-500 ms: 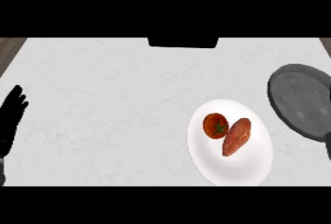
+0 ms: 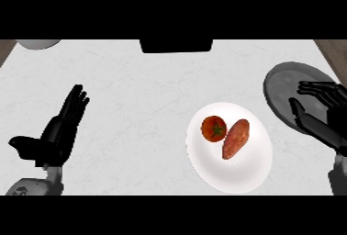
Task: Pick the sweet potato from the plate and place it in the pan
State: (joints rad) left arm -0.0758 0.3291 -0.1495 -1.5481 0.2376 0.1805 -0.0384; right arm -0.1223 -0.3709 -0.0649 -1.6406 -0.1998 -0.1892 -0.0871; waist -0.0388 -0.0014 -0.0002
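Sweet potato (image 2: 235, 138) lies on the white plate (image 2: 230, 176), tilted, its upper end leaning toward the worktop's right edge. Just beside it, on its left, sits a red tomato (image 2: 214, 128) with a green stem scar (the two look to be touching or nearly so). The plate rests on the pale worktop (image 2: 149, 92), right of the middle and nearer the front edge than the back.

The dark grey pan (image 2: 283, 87) sits by the right edge, a little behind the plate and close to its rim. The right hand (image 2: 322, 110) is above the pan's right part, its fingers (image 2: 318, 87) loosely curved and spread, holding nothing; it is apart from the sweet potato.

The left hand (image 2: 59, 133) shows near the left edge toward the front, palm flat, fingers straight and pointing toward the back edge, thumb out to the side, moving in toward the middle.

At the back edge stands a black block (image 2: 176, 45), and at the back left corner a pale round object (image 2: 37, 43), only partly seen.
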